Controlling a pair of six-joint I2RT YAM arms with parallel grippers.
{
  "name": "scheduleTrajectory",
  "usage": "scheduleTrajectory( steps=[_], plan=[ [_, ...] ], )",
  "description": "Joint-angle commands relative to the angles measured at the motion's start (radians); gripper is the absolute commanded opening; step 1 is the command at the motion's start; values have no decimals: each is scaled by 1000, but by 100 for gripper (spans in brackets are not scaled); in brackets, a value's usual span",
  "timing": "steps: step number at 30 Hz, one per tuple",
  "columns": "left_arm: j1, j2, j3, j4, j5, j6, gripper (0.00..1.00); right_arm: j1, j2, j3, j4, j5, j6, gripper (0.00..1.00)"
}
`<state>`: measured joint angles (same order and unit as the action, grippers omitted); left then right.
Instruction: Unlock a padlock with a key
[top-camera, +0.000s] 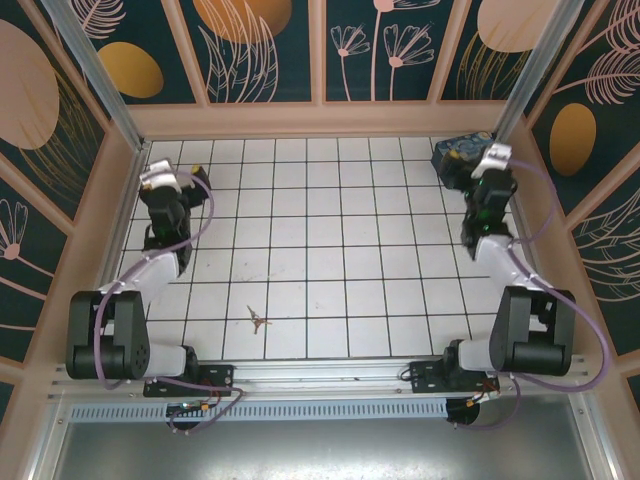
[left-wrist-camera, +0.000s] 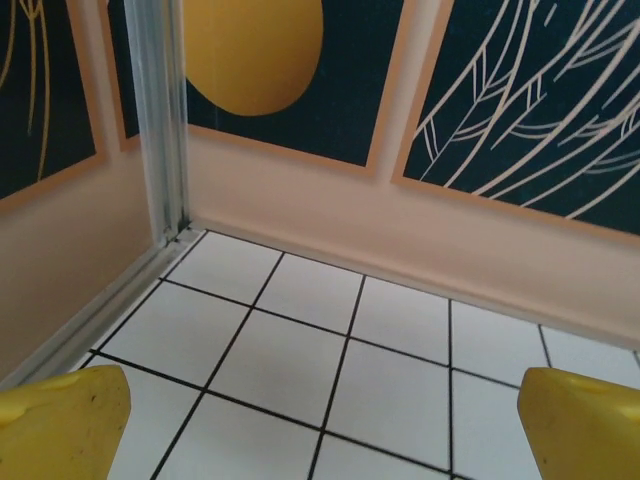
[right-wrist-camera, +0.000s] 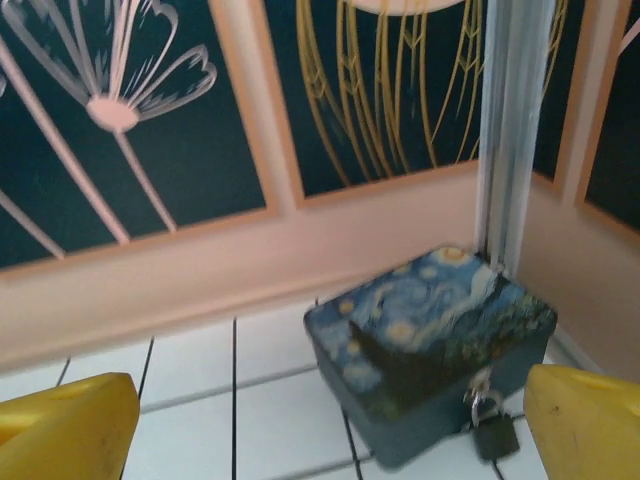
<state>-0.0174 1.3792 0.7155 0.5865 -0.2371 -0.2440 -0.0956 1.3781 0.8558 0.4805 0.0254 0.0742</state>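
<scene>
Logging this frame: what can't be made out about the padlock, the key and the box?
- Small dark metal padlock, right wrist view: blurred, so the keyhole and whether the shackle is latched cannot be read.
- Thin bronze key, top view: too small to tell its bow from its blade.
- Blue-and-yellow swirl-painted box, right wrist view: the hasp where the padlock hangs is blurred, so the fastening is unclear.

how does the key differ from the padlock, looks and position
The key is thin, spindly and brownish; the padlock is a compact dark grey block with a silvery shackle. The key lies loose on the white tiles near the front edge, while the padlock sits against the front of the painted box in the far right corner. Both are small and look metal.
</scene>
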Motion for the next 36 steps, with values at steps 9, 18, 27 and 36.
scheduleTrajectory(
  steps=[9,18,27,36],
  plan=[
    [-197,2,234,-645,-31,-251,99,-210,382,511,-492,-110,125,99],
    [-485,-2,156,-653,86,-235,99,-259,644,803,-600,-39,95,99],
    [-590,78,199,-628,154,-202,99,-222,844,1061,-682,-36,110,98],
    [-620,132,251,-613,154,-194,99,-197,1037,1300,-797,-55,118,99]
  ],
)
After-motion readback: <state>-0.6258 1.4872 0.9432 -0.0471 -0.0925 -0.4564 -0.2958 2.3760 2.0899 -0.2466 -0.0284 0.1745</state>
